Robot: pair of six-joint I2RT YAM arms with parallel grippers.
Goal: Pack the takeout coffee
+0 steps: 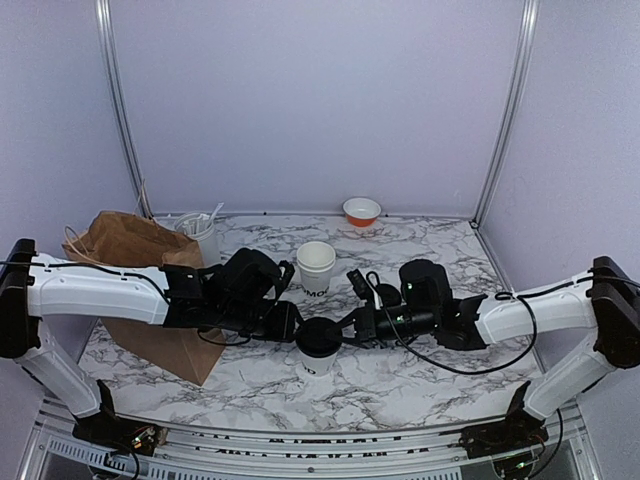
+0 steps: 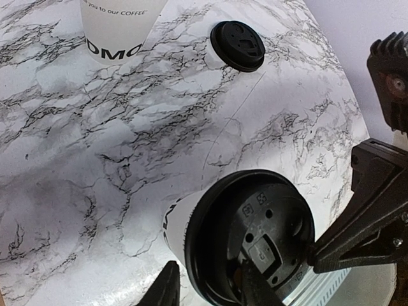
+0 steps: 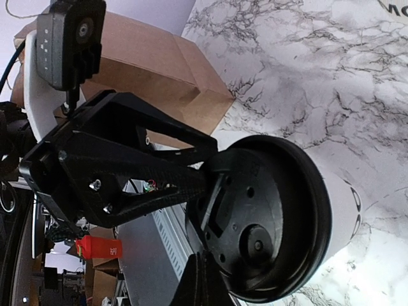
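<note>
**Top view:** lidded cup stands mid-table, toward the near edge. Open cup is just beyond it and bag is to the left. The table shows open marble to the right.

**Left wrist:** left gripper clamps the lidded cup's rim, one finger across its top. Spare lid lies apart, farther off.

**Right wrist:** right gripper is clenched, its tip at the same rim.

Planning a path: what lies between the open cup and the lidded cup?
Only bare table, seen in the left wrist view; the loose lid lies aside.
</note>
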